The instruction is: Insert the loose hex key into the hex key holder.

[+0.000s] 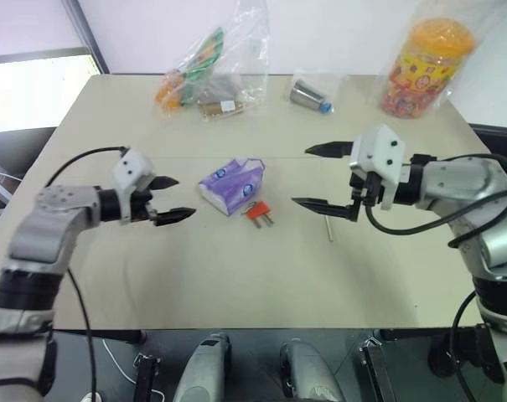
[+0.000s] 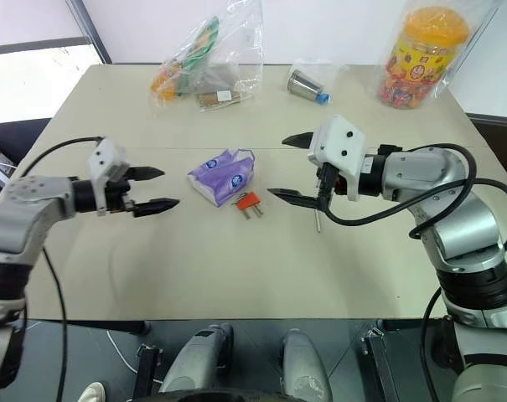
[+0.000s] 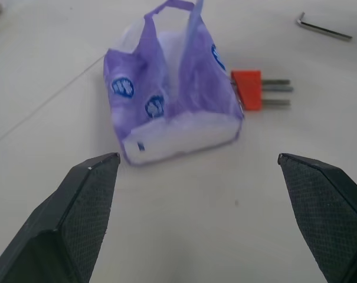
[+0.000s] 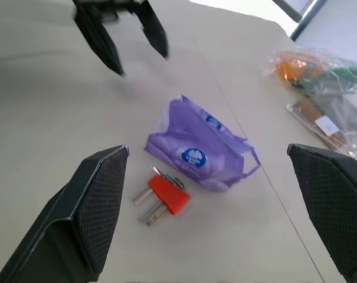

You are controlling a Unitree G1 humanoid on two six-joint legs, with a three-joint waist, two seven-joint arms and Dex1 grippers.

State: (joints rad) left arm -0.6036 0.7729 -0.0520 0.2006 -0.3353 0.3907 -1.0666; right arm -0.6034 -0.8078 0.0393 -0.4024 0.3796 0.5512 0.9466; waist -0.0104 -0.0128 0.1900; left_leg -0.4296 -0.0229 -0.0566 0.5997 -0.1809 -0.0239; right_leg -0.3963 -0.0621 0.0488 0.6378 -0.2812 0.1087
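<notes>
loose hex key (image 3: 323, 27), thin grey L-shaped rod, lying flat on table (image 1: 236, 285)

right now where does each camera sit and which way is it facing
Head pair: look forward and down over the table; left pincer and right pincer open.
Left wrist: along its own fingers toward tissue pack, hex key holder, loose hex key.
Right wrist: along its own fingers at the holder, pack, left pincer beyond.
All views share pack and holder.
</notes>
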